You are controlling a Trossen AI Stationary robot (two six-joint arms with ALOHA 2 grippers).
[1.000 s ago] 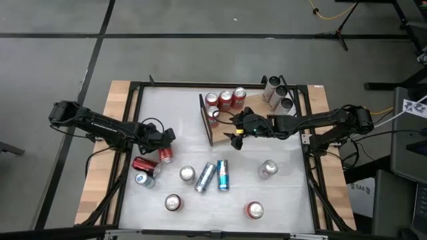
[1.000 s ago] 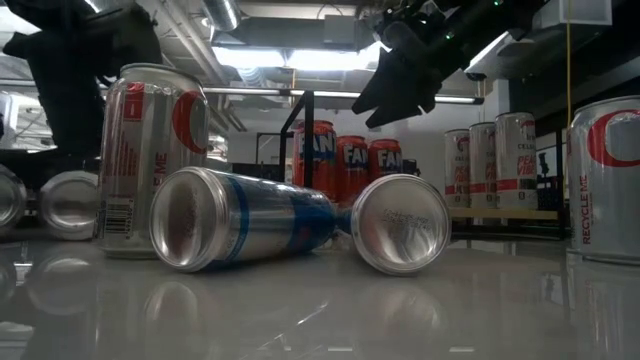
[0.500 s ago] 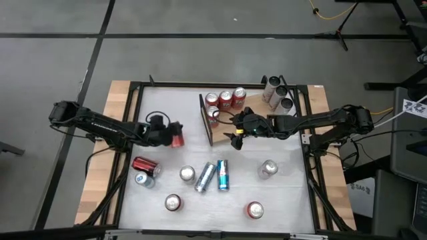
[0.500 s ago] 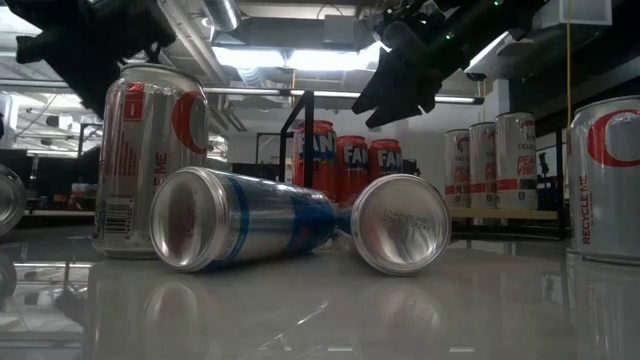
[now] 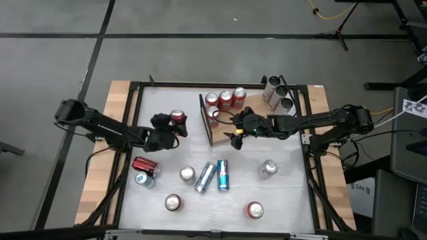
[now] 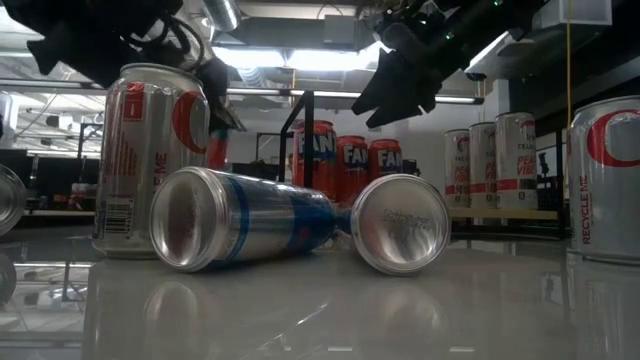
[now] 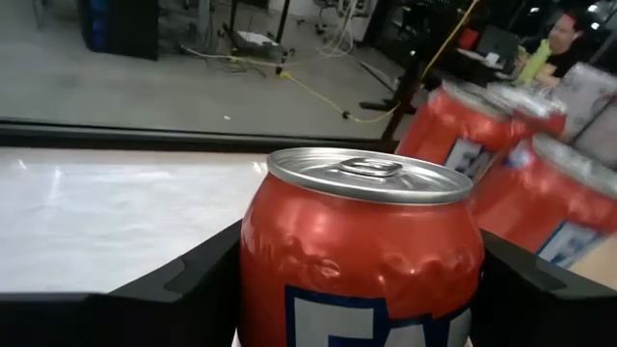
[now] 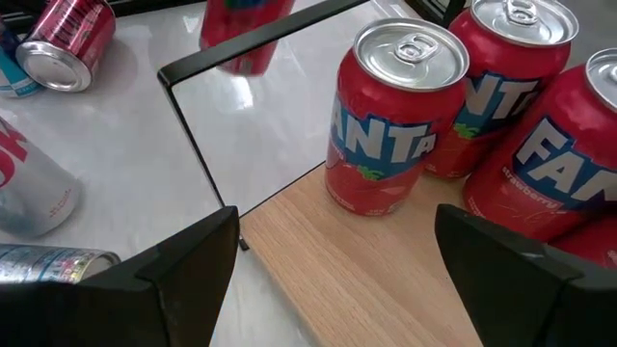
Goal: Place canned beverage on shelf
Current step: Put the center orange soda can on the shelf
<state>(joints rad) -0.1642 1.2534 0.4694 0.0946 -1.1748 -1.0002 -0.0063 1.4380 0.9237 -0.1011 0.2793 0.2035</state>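
Carrying a red can [image 5: 177,117] upright between its fingers, the left gripper [image 5: 172,126] nears the shelf [image 5: 223,131]; best to lift over the dark rail [image 5: 202,113] and avoid four standing cans [image 5: 225,99]. The right gripper [image 5: 236,132] hovers open-jawed above the board's free end.

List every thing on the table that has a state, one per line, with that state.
Left gripper: shut on a red can, upright, carried toward the shelf.
Right gripper: open, empty, over the shelf.
Shelf: four red cans standing on it.
Blue cans: lying down.
Red can by the table's left edge: lying down.
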